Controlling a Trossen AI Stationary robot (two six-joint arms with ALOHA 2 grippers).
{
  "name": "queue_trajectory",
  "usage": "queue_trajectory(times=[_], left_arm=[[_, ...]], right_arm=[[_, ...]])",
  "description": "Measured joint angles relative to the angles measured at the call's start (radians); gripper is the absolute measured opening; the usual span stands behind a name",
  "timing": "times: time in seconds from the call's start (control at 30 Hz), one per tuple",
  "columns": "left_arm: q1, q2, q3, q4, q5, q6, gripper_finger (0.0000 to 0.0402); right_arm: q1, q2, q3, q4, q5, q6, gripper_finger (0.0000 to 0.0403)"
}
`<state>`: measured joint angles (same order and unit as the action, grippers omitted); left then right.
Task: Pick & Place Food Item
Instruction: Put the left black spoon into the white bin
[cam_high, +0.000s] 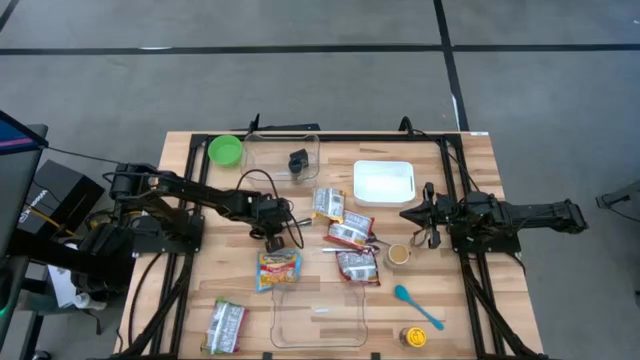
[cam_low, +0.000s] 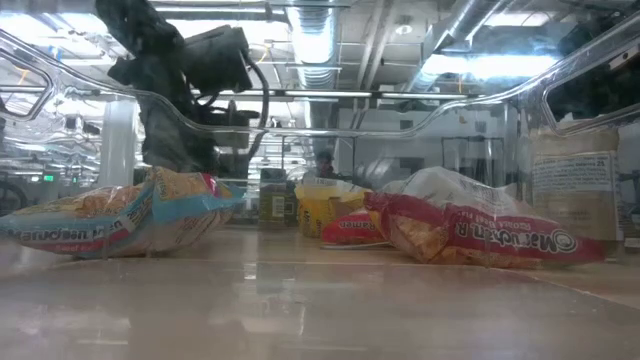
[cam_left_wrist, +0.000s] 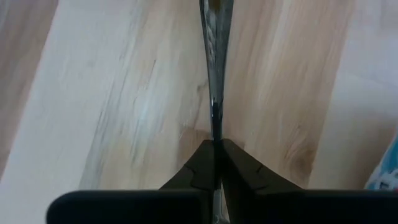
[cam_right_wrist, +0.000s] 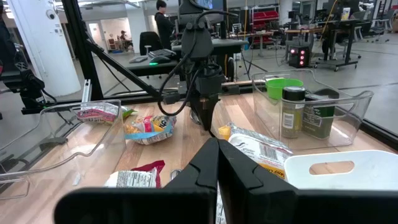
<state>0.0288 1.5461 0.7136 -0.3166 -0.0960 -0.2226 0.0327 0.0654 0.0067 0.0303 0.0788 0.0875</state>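
Observation:
A yellow and blue snack packet (cam_high: 278, 268) lies at the table's middle, just beyond the near clear bin (cam_high: 318, 318). It also shows in the low view (cam_low: 120, 218) and the right wrist view (cam_right_wrist: 149, 129). My left gripper (cam_high: 275, 238) stands at the packet's far edge, shut on a metal handle. It also shows in the left wrist view (cam_left_wrist: 216, 146). My right gripper (cam_high: 412, 214) is shut and empty at the table's right, beside the white tray (cam_high: 383, 182). My left gripper pinches a thin, flat metal handle (cam_left_wrist: 215, 106) between its two shut fingers, seen edge-on in the left wrist view. By the high view this is just beyond the packet's far edge. The fingers come from above, pointing down. The packet's body (cam_low: 90, 225) rests on the table.
Red and white packets (cam_high: 350, 232) (cam_high: 357, 265) (cam_high: 328, 203) lie at the middle, and another (cam_high: 226, 325) lies near the front left. A far clear bin (cam_high: 283, 150) holds jars. There is also a green bowl (cam_high: 226, 150), a small cup (cam_high: 399, 253), a blue spoon (cam_high: 415, 305) and a yellow-lidded jar (cam_high: 413, 337).

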Motion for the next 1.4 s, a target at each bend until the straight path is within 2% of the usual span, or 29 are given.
queue_trajectory(times=[0.37,0.6,0.77,0.97,1.4], left_arm=[[-0.006,-0.13,0.001,0.012,-0.035,0.013,0.0008],[-0.006,-0.257,0.001,0.029,-0.13,0.055,0.0008],[-0.006,-0.316,0.002,0.112,-0.162,0.116,0.0006],[-0.006,-0.324,0.003,0.276,-0.167,0.227,0.0006],[-0.006,-0.318,0.003,0.498,-0.167,0.404,0.0008]], right_arm=[[0.0,0.0,0.0,-0.003,0.0,0.0,0.0],[0.0,0.0,0.0,0.0,-0.001,0.0,0.0],[0.0,0.0,0.0,-0.001,-0.001,0.0,0.0],[0.0,0.0,0.0,-0.001,-0.001,0.0,0.0],[0.0,0.0,0.0,0.0,0.0,0.0,0.0]])
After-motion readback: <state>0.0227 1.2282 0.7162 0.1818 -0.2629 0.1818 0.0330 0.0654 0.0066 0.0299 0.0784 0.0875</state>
